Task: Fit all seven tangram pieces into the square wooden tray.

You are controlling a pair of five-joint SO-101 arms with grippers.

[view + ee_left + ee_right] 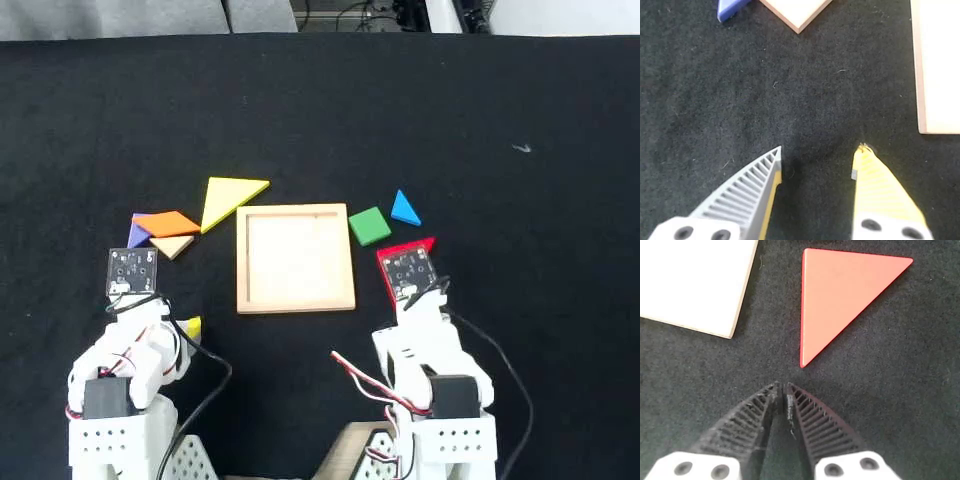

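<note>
**While the tray (243, 262) lies empty, the red triangle (840, 295) is the closest piece to take**

Since none of the seven pieces is inside the tray, the step in hand is, in my judgement, the first pick. The right gripper (781, 387) is low over the cloth with its jaws closed together and nothing between them; the red triangle lies flat just in front of its tips, beside the tray's right edge. To do this well, the jaws should open wide before they go down, because the piece is thin and flat; a grip across one corner, not the long side, seems safer; a push toward the tray wall may also help to lift an edge.

The left gripper (820, 157) has its jaws well apart and holds nothing; it hangs over bare cloth, near the tray's left side. Left of the tray, the orange piece (168, 223) partly overlaps the purple piece (135, 236) and touches the pale wooden triangle (173, 245); the yellow triangle (230, 198) is just beside the tray's far left corner. On the right, the green square (369, 226) is just beside the tray's far corner, and the blue triangle (404, 209) is near it.

Everything rests on a black cloth (520, 120), slightly fuzzy, so pieces may drag and not slide; beyond its far edge are grey panels (110, 18) and some dark cables (340, 14).
</note>
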